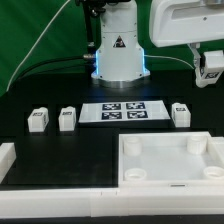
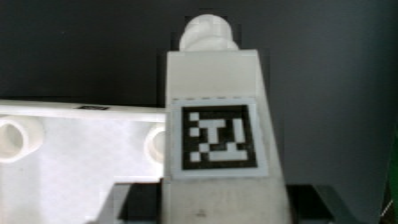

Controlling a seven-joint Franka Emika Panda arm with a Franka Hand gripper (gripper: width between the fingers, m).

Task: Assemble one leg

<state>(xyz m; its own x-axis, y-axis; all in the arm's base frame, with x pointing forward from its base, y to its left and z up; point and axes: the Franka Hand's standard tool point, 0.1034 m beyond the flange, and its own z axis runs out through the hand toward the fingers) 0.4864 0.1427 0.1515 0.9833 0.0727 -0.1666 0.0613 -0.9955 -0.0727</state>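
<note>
My gripper [image 1: 209,64] hangs high at the exterior view's right, shut on a leg [image 1: 211,74], a small white post with a black-and-white tag. In the wrist view the held leg [image 2: 217,110] stands upright between the dark fingers [image 2: 135,204], with its tag facing the camera; the gripper [image 2: 222,202] clamps its lower end. Three more legs lie on the black table: two at the left [image 1: 38,120] [image 1: 68,118] and one at the right [image 1: 181,113]. The large white panel [image 1: 168,168] with round corner sockets lies at the front right, and it also shows in the wrist view [image 2: 80,150], to the left of the held leg.
The marker board [image 1: 124,111] lies in the middle of the table. The robot base [image 1: 118,50] stands behind it. A white L-shaped rail [image 1: 40,185] runs along the left and front edges. Green cloth covers the far left.
</note>
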